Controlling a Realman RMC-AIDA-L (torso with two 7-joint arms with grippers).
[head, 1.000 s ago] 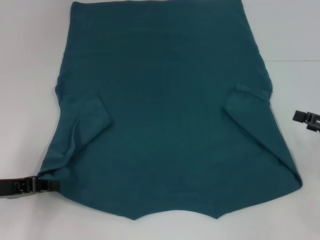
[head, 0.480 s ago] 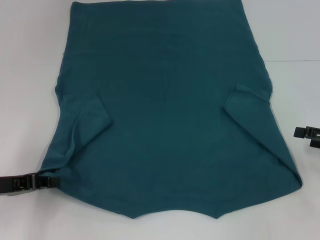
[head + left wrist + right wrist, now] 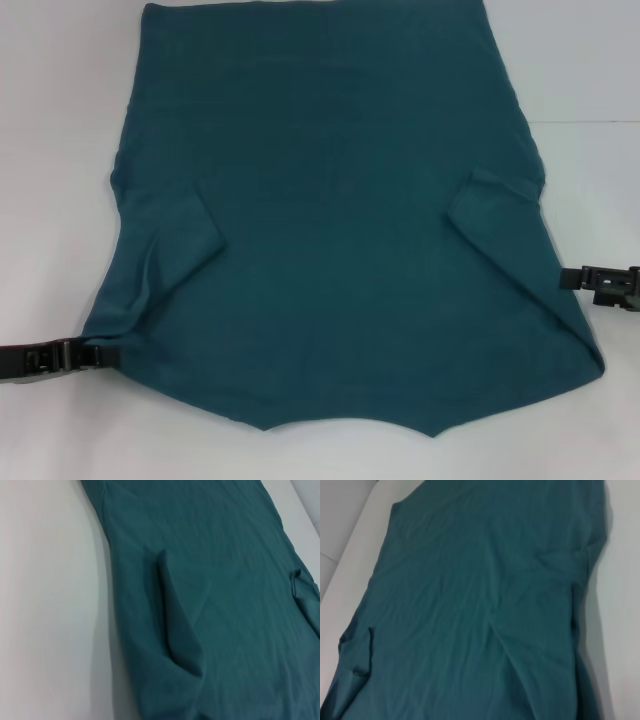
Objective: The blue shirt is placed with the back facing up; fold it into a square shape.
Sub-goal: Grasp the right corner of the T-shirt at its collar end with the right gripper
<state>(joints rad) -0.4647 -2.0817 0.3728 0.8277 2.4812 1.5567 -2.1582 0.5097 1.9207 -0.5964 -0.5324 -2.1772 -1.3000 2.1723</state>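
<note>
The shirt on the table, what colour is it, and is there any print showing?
Plain dark teal-blue shirt, no print showing; clearest in the head view.

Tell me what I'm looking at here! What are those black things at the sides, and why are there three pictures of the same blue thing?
The black things are a robot's two hands. The robot has two arms and three cameras. One camera sits on its head and looks down at a white table. That picture shows a big blue shirt lying flat, plain side up, with both sleeves folded in over the body. The left hand is at the shirt's near left corner, touching the edge of the cloth. The right hand is reaching the shirt's right edge. Only the left hand is gripping cloth so far. The other two pictures come from small cameras on the robot's wrists, so they show the same shirt close up from each side. The robot's job is to fold it into a square.
</note>
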